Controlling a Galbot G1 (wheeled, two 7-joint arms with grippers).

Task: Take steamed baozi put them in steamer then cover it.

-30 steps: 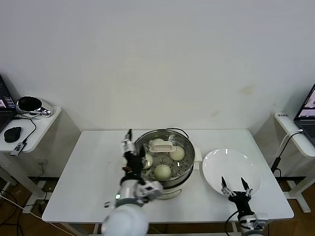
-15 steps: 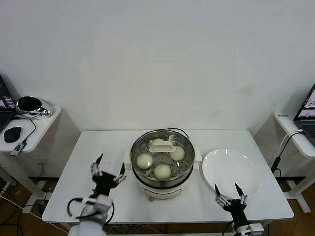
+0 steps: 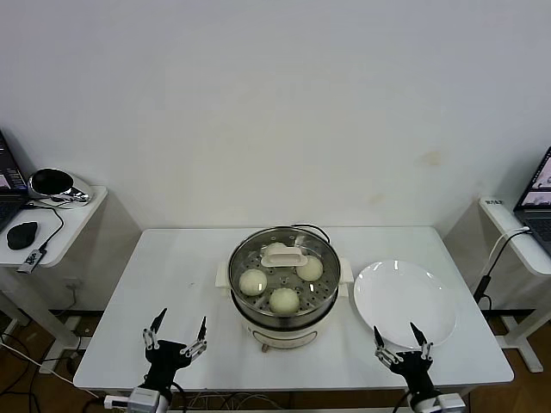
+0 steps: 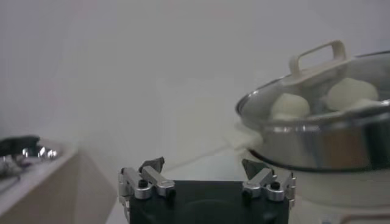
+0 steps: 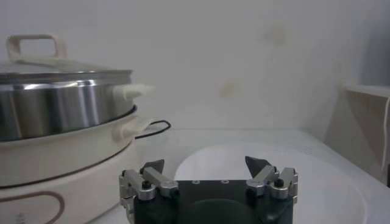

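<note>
Your left pincer (image 3: 176, 335) and right pincer (image 3: 403, 342) hang spread and empty at the table's (image 3: 172, 275) front edge. You see the round steel steamer (image 3: 284, 288) mid-table, glass lid (image 3: 284, 258) on, holding smooth cream buns (image 3: 285, 299). A glossy white plate (image 3: 405, 301) sits beside it.

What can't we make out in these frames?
- Fourth bun: in the head view the lid's white handle covers it; only three buns show clearly through the lid.
- Steamer: cut off by the frame edge in the right wrist view.
- Plate near rim: behind the right gripper.
- Left gripper: arm cut off below.
</note>
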